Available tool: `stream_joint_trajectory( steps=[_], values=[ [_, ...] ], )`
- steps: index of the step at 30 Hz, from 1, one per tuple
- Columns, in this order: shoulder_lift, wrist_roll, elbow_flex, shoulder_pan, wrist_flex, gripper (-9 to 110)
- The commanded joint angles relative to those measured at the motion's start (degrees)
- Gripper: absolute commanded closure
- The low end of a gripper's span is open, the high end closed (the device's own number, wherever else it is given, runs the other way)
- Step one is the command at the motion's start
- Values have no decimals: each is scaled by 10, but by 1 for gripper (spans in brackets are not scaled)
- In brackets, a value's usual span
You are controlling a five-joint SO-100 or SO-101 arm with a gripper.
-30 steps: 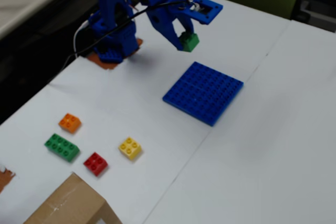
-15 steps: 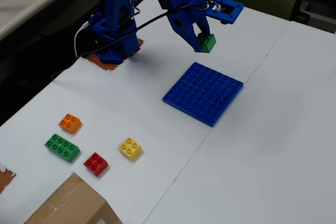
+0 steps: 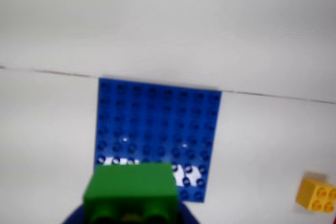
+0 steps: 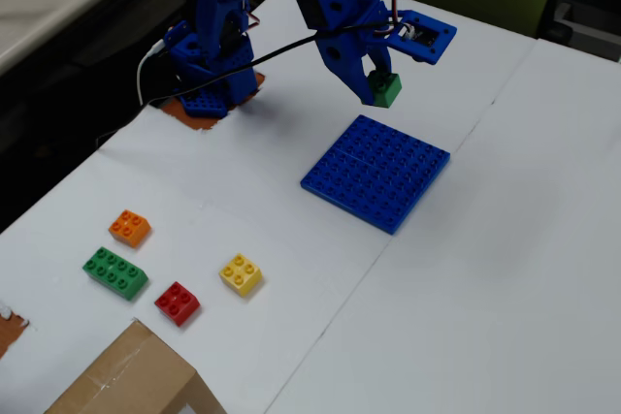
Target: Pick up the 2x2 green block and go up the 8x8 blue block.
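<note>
My blue gripper (image 4: 380, 87) is shut on the 2x2 green block (image 4: 386, 89) and holds it in the air, above the far edge of the 8x8 blue block (image 4: 376, 172), which lies flat on the white table. In the wrist view the green block (image 3: 131, 191) fills the bottom centre, blurred, with the gripper (image 3: 131, 216) barely showing beneath it. The studded blue plate (image 3: 157, 124) spreads out just beyond it.
On the left of the fixed view lie an orange brick (image 4: 129, 227), a long green brick (image 4: 114, 271), a red brick (image 4: 177, 302) and a yellow brick (image 4: 241, 273). A cardboard box (image 4: 131, 375) sits at the bottom left. The arm's base (image 4: 209, 70) stands at the table's far left edge.
The gripper has carried the green block to the right and slightly down, from beside the arm's base towards the blue plate's far edge. Nothing else moved.
</note>
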Motion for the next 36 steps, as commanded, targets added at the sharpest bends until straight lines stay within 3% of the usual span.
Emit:
stream_joint_trajectory(
  steps=[1,36],
  values=[
    [4,11,9,-10,23,91],
    [9,53,25,-4,23,89]
  ],
)
